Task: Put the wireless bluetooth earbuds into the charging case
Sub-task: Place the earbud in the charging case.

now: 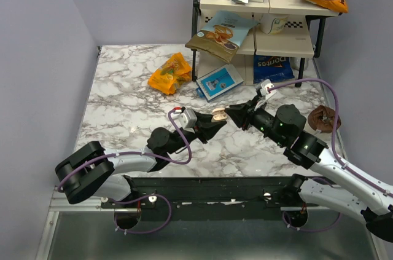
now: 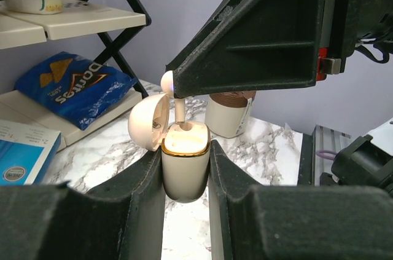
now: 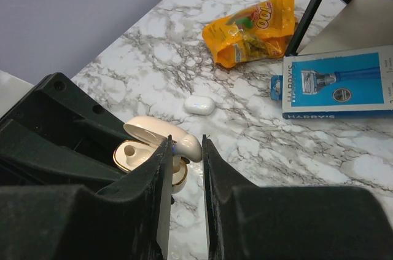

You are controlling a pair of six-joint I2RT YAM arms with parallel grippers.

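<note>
The left claw (image 2: 186, 174) is clamped on the open charging case (image 2: 184, 168), held above the marble counter (image 1: 123, 112) with its lid tipped back, while the right claw (image 3: 185, 168) pinches an earbud (image 3: 187, 147) whose stem dips into the case's gold-rimmed mouth.

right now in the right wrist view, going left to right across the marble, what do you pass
charging case with its lid open, held in the left end effector → earbud pinched in the right end effector → small white capsule-shaped object → orange snack bag → blue razor box
</note>
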